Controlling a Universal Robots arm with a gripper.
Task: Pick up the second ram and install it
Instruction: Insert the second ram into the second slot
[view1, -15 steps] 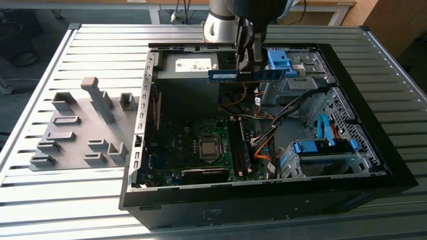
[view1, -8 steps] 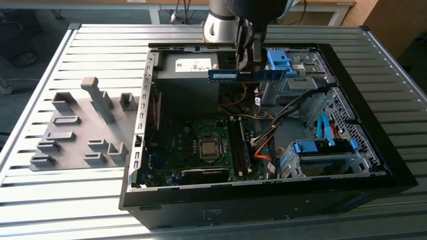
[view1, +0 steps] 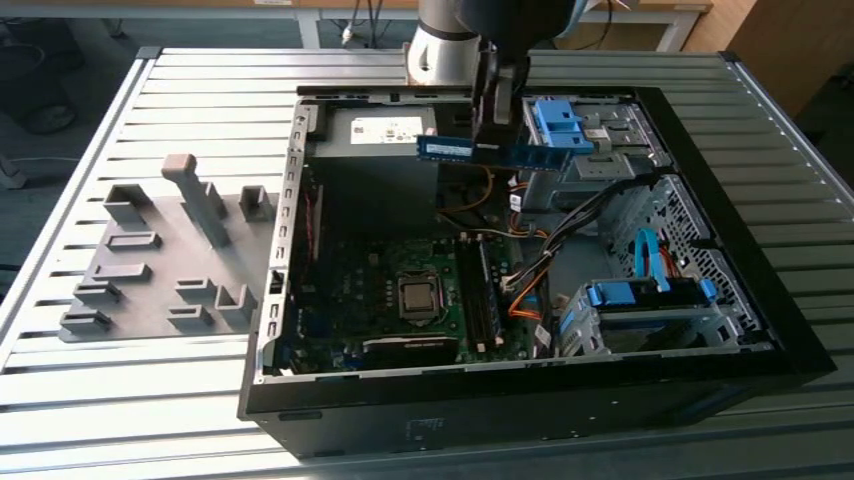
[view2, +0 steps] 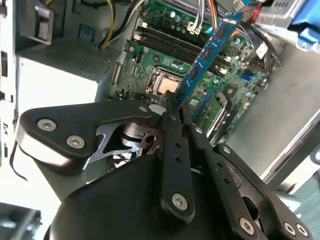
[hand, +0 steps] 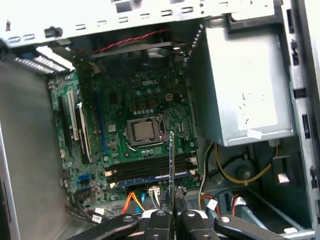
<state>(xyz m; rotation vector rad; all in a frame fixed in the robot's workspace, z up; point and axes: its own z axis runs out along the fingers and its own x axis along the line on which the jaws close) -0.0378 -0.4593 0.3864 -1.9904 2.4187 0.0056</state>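
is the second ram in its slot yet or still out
Out: the second ram is clamped in the gripper, held above the motherboard in the open case.

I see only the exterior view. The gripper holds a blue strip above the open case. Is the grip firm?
Observer: In the second wrist view the gripper is shut on the middle of the second ram.
Operator: What lies under it?
Observer: In the first wrist view the second ram hangs edge-on over the motherboard, above the memory slots beside the processor socket.
Operator: Is a slot already filled?
Observer: One blue module seems to lie in those slots; I cannot confirm.
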